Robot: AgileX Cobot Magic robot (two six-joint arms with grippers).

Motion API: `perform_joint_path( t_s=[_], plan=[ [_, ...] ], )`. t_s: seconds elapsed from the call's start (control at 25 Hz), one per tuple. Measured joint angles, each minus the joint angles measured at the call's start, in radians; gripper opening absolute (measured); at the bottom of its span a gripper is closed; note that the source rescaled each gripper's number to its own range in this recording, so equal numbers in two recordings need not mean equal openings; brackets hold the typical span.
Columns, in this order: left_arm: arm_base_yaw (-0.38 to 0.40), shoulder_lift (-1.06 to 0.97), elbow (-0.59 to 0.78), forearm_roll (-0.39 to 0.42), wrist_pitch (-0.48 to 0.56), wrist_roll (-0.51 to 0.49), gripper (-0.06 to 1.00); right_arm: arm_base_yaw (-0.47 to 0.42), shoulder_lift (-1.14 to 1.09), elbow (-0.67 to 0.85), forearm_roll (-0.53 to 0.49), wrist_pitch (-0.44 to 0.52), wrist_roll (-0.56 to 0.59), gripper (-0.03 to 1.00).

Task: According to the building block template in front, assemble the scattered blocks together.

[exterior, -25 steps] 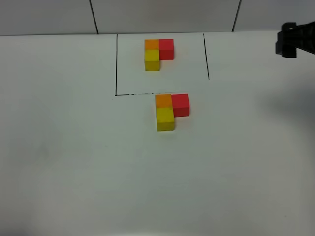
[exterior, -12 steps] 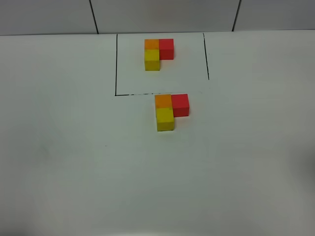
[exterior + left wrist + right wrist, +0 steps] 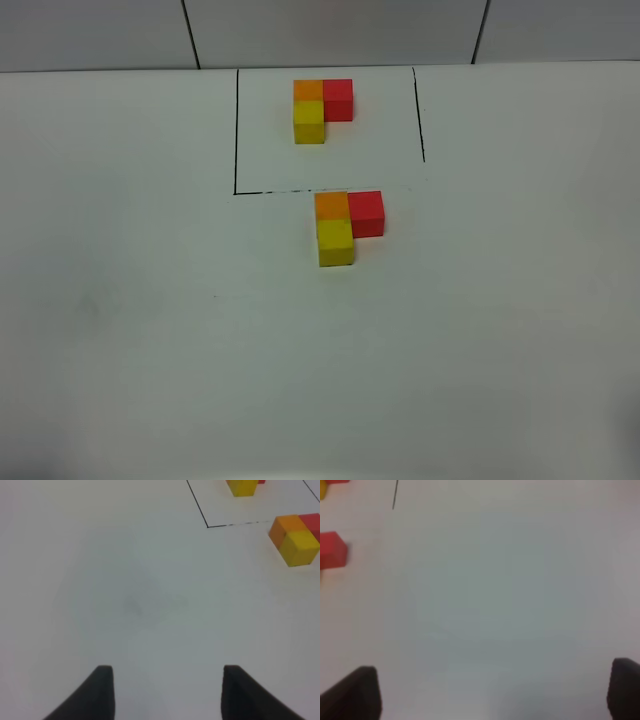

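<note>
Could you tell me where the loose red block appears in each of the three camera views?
Exterior high: the loose red block sits just right of centre, joined to the orange block, below the black frame line.
Left wrist: only its edge shows, beside the orange block.
Right wrist: partly cut off at the picture's edge.
Shared landmark: the black frame line appears in all three.

Left claw and right claw hang spread and apparently empty, both outside the high view.
</note>
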Motion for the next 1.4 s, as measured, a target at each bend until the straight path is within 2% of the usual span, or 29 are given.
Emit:
perform_joint_path(
  t_s=[0.24,0.52,0.84,1.4],
  plan=[
    [0.000,0.000,0.000,0.000,0.000,0.000,0.09,0.000,-0.161,0.086,0.003,0.025,-0.015,0.92],
    [0.000,0.000,0.000,0.000,0.000,0.000,0.09,0.000,-0.293,0.109,0.028,0.066,-0.088,0.92],
    [0.000,0.000,0.000,0.000,0.000,0.000,0.09,0.000,-0.298,0.109,0.046,0.067,-0.115,0.91],
    [0.000,0.000,0.000,0.000,0.000,0.000,0.09,0.000,-0.298,0.109,0.048,0.067,-0.117,0.81]
  ],
)
